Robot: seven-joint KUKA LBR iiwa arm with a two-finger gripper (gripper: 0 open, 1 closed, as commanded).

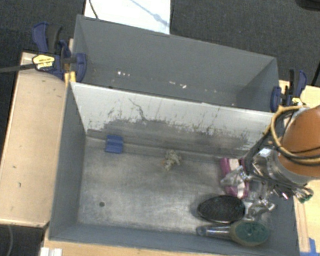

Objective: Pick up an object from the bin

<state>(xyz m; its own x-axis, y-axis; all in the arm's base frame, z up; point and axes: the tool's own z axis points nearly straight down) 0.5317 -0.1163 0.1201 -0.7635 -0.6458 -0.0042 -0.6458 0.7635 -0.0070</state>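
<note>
- The gripper (255,198) hangs low by the right wall of the bin (137,196), near its front right corner; whether it is open or closed cannot be told.
- A black oval brush (221,209) lies just beside it, toward the bin's middle, with its long axis roughly along the front wall.
- A green round-headed tool (250,232), its dark handle pointing left, lies just frontward.

Arm end: rounded orange cover (317,140), glossy, domed like a ball. Black and yellowish cables (280,128) loop round the cover's edge and across it (at least two strands). Under the cover, the gripper (255,201): silvery-grey metal, blocky, some dark parts.
</note>
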